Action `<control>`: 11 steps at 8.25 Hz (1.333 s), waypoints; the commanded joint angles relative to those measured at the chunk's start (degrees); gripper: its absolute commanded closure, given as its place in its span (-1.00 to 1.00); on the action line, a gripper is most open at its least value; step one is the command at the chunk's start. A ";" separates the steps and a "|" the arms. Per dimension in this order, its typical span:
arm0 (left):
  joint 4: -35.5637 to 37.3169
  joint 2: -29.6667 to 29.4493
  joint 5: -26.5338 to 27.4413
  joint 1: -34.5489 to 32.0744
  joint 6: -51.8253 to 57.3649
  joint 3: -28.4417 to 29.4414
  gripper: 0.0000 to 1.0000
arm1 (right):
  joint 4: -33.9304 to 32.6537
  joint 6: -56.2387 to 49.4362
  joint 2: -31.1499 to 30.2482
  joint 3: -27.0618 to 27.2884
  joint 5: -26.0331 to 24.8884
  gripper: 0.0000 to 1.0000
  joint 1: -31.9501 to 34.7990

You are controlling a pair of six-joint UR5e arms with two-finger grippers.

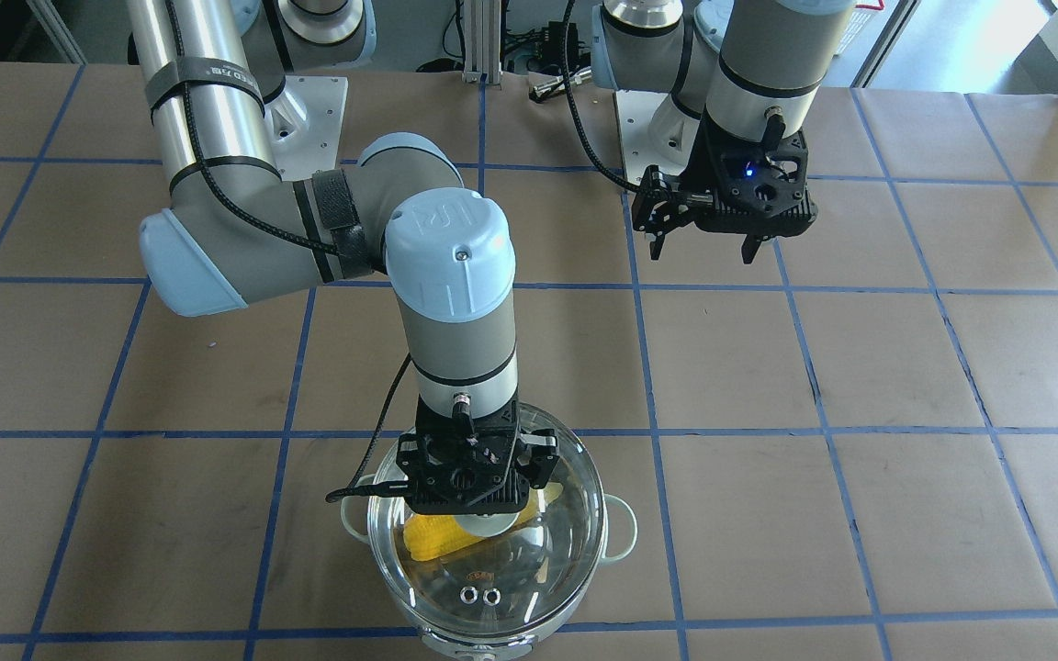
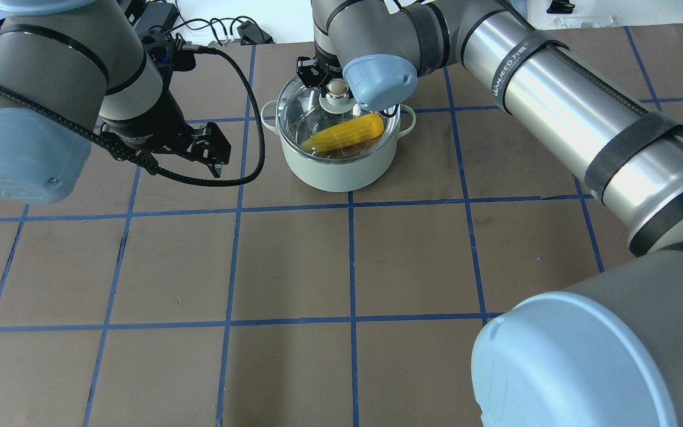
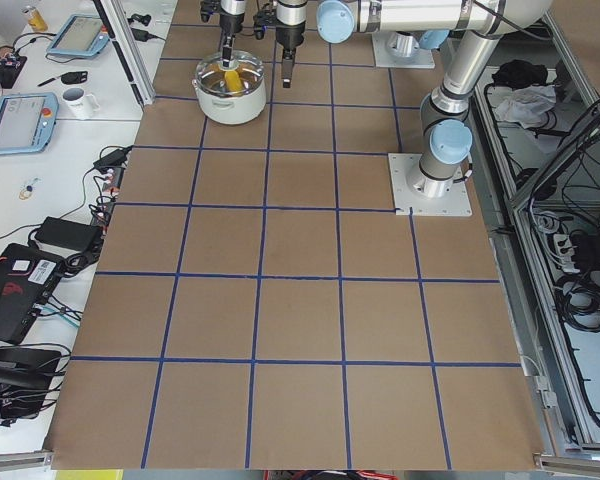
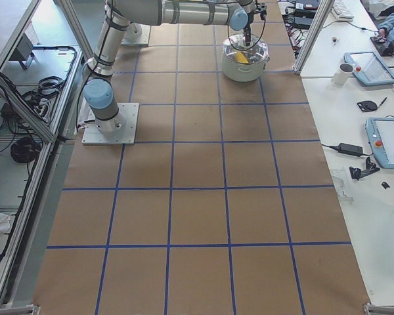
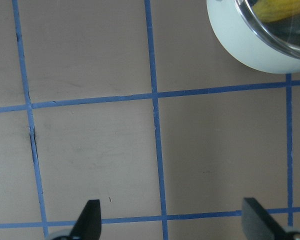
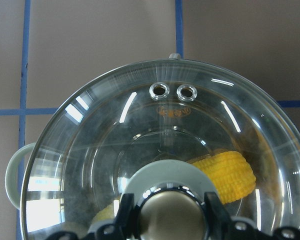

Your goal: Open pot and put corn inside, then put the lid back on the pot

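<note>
lid knob point(image 6: 171, 216) between right jaws

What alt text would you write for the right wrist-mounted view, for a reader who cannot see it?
The right gripper clasps the beige ball knob of a clear glass dome lid resting on a pale mint-green round pot. A bright yellow corn cob lies inside, seen through the glass; two metal vent rings sit near the lid's rim.

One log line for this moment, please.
corn: inside pot | lid: on pot | right gripper: jaws closed on knob | left gripper: open, empty, over table beside pot
</note>
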 commanded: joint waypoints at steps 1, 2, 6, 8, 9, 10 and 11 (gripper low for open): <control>0.54 0.19 -0.14 0.00 -0.09 -1.63 -1.00 | -0.05 -0.57 0.09 0.06 -0.41 0.03 0.00; 0.54 0.19 -0.14 0.00 0.09 -1.72 -1.00 | -0.14 -0.75 0.09 0.06 -0.50 0.04 0.00; 0.63 0.27 -0.05 0.09 0.18 -1.54 -1.00 | -1.63 -0.74 0.53 -0.03 -0.33 0.04 0.00; 0.63 0.27 0.03 0.09 0.27 -1.63 -1.00 | -1.81 -0.84 1.05 -0.12 -0.42 0.05 0.00; 0.63 0.27 0.03 0.09 0.27 -1.63 -1.00 | -1.89 -0.75 1.06 -0.12 -0.33 0.05 0.00; 0.63 0.27 0.12 0.09 0.27 -1.63 -1.00 | -2.07 -0.83 1.06 -0.12 -0.33 0.05 0.00; 0.63 0.36 0.12 0.09 0.27 -1.63 -1.00 | -2.07 -0.84 1.06 -0.12 -0.33 0.05 0.00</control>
